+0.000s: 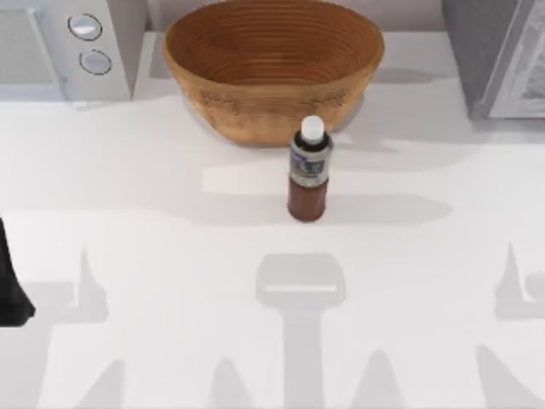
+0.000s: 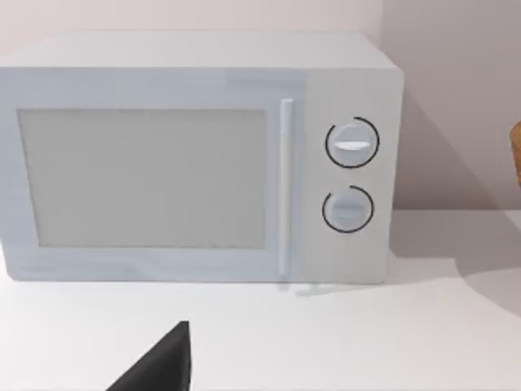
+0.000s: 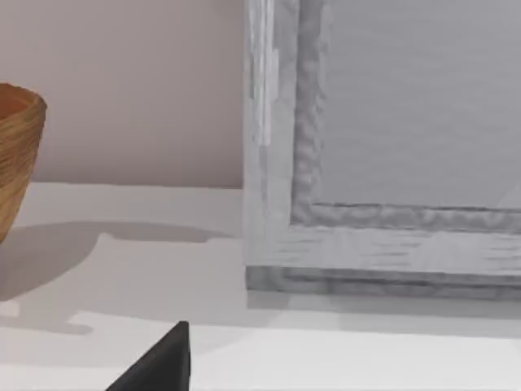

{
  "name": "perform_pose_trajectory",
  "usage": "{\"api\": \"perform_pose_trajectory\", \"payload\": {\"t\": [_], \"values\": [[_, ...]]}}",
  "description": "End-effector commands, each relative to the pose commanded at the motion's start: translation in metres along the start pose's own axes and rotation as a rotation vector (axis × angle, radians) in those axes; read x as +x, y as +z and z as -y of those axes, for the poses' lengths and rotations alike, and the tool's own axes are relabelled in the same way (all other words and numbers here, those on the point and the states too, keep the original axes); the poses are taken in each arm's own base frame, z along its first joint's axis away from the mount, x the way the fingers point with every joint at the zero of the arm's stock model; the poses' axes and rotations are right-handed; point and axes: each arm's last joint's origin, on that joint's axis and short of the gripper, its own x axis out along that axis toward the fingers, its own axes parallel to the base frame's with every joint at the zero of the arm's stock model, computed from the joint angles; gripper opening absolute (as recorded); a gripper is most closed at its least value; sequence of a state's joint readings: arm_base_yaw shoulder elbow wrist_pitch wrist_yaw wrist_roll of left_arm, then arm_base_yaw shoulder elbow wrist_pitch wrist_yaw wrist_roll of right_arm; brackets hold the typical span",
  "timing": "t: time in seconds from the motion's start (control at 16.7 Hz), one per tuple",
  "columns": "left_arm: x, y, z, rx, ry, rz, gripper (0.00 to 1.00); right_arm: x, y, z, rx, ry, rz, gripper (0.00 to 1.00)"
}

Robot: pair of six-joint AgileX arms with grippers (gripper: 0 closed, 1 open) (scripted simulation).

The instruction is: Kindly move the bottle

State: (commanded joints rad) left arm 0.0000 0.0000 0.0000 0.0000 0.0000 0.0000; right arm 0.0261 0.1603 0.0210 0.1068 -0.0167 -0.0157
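Top view cuts off the left tool (image 1: 13,290), state untellable; bottle (image 1: 307,175) upright near bowl (image 1: 272,68)

A kitchen counter is showing: a white microwave (image 1: 64,47) sitting left of a woven bowl (image 1: 272,64), a grey appliance (image 1: 498,55) sitting right.

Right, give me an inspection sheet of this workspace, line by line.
Surface: white table, crossed by grey shadows.
Job's things: bottle upright, white cap on, just in front of the woven bowl.
Clutter: nothing seen beyond the bowl.
Grippers: left gripper low before the microwave; right gripper low before the grey cabinet; neither near the bottle.
Cables: nothing seen.
Surroundings: microwave at back left, cabinet at back right, plain wall behind.
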Motion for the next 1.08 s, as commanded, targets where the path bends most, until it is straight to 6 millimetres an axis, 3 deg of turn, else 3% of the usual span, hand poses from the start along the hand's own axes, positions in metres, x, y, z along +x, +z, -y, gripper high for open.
{"api": "perform_pose_trajectory", "payload": {"t": [0.3,0.6,0.84,1.08], "values": [[0.000,0.000,0.000,0.000,0.000,0.000,1.00,0.021,0.020,-0.009,-0.005,0.097,0.024,1.00],[0.000,0.000,0.000,0.000,0.000,0.000,1.00,0.059,0.034,-0.024,0.001,0.223,0.049,1.00],[0.000,0.000,0.000,0.000,0.000,0.000,1.00,0.094,0.028,-0.043,0.008,0.329,0.053,1.00],[0.000,0.000,0.000,0.000,0.000,0.000,1.00,0.127,0.008,-0.066,0.014,0.434,0.054,1.00]]}}
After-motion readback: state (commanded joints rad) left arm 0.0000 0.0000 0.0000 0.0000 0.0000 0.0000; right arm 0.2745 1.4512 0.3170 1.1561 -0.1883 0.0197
